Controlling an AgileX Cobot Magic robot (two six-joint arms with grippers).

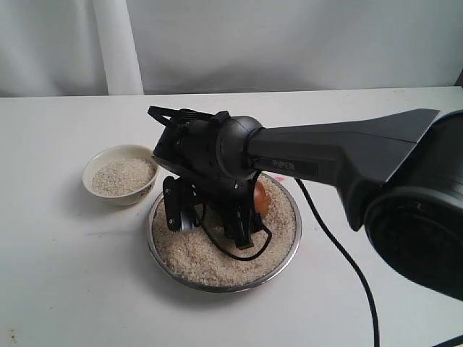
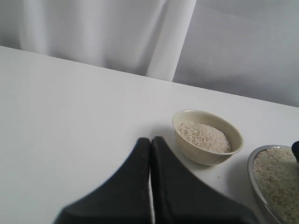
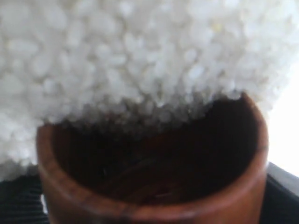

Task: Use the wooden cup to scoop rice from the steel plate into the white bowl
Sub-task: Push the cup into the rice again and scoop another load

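The steel plate (image 1: 217,285) sits mid-table, full of rice (image 1: 210,256). My right gripper (image 1: 247,217) reaches down over it, shut on the wooden cup (image 1: 262,199), whose reddish side shows behind the fingers. In the right wrist view the cup (image 3: 254,149) lies tipped with its dark mouth against the rice (image 3: 140,56), and grains meet its rim. Dark fingers (image 3: 21,205) flank it. The white bowl (image 1: 130,196) stands left of the plate, holding rice (image 1: 119,176). My left gripper (image 2: 150,142) is shut on nothing, hovering short of the bowl (image 2: 201,154); the plate's rim (image 2: 252,172) shows beyond.
A black cable (image 1: 325,231) trails from the right arm across the table, right of the plate. White curtains (image 2: 117,32) hang behind the table's far edge. The left arm does not show in the exterior view.
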